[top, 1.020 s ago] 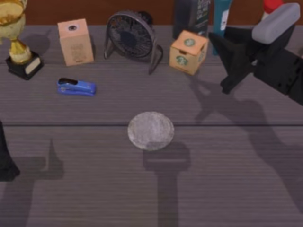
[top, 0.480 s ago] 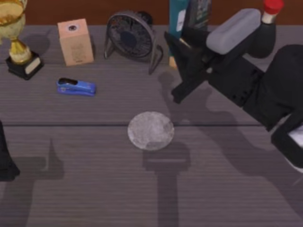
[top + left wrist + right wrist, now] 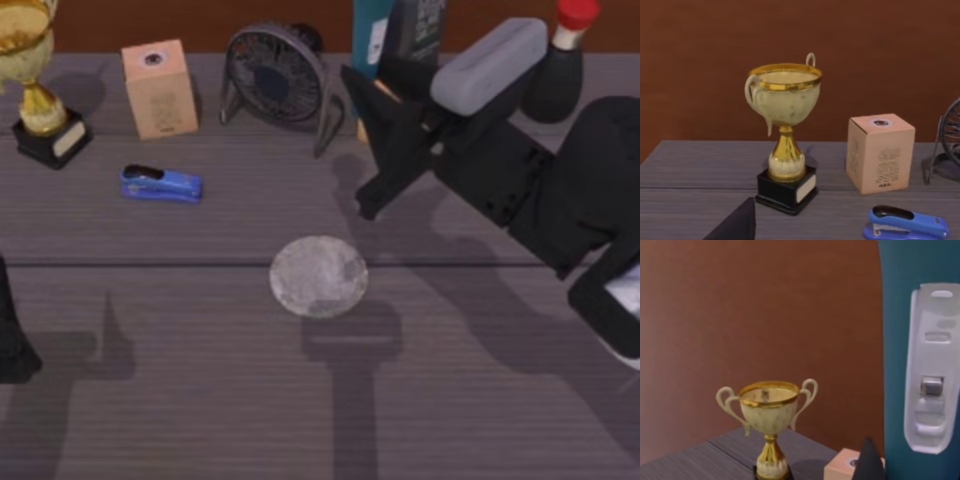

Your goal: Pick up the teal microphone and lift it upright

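Plainly, your right gripper (image 3: 358, 140) looks clamped on the teal microphone (image 3: 900, 340), whose handle stands near vertical; your left arm (image 3: 12, 345) sits parked, well apart.

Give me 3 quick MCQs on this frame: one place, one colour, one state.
1. Where is the blue stapler?
A. On the table's left part, in front of the tan box
B. Under the right arm
C. On top of the grey disc

2. What colour is the switch strip on the microphone handle?
A. Red
B. White
C. Black

3. What state is the teal microphone in?
A. Lying flat on the table
B. Held upright off the table by the right gripper
C. Held by the left gripper

Key:
1 A: in the top view the blue stapler lies just in front of the tan box.
2 B: the switch strip shows white against teal.
3 B: the teal microphone stands upright at the right gripper, while the left gripper sits at the table's left edge.
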Action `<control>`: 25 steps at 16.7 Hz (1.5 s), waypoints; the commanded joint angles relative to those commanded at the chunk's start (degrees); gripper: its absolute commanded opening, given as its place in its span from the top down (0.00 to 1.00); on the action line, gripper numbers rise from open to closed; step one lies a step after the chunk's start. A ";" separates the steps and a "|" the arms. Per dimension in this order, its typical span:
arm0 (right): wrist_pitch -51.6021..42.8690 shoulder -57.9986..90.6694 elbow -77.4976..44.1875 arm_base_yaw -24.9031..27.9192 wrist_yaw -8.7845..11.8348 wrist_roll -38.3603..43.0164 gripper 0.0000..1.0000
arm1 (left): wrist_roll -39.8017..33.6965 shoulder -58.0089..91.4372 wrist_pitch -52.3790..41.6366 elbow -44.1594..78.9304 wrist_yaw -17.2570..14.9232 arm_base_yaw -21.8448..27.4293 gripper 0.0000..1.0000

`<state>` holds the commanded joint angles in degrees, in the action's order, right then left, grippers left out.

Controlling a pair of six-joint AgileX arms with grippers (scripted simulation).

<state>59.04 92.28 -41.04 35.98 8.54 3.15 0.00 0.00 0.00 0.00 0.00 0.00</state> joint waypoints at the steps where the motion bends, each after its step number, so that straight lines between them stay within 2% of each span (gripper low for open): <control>1: 0.03 -0.02 -0.05 0.05 -0.05 -0.02 1.00 | 0.00 0.00 0.00 0.00 0.00 0.00 0.00; 5: 0.03 -0.02 -0.05 0.05 -0.05 -0.02 1.00 | 0.08 0.73 0.35 0.58 -0.58 0.28 0.00; 8: 0.03 -0.02 -0.05 0.05 -0.05 -0.02 1.00 | 0.66 6.28 2.84 4.62 -4.46 2.08 0.00; 11: 0.03 -0.02 -0.05 0.05 -0.05 -0.02 1.00 | 1.62 17.17 6.89 11.29 -10.83 4.98 0.00; 20: 0.03 -0.02 -0.05 0.05 -0.05 -0.02 1.00 | 4.64 56.68 20.17 33.51 -32.91 15.15 0.00; 23: 0.03 -0.02 -0.05 0.05 -0.05 -0.02 1.00 | 5.41 65.41 23.50 38.91 -38.05 17.52 0.00; 25: 0.03 -0.02 -0.05 0.05 -0.05 -0.02 1.00 | 5.80 68.96 24.99 41.28 -40.22 18.53 0.00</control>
<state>59.07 92.26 -41.09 36.02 8.49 3.13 5.80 68.96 24.99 41.28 -40.22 18.53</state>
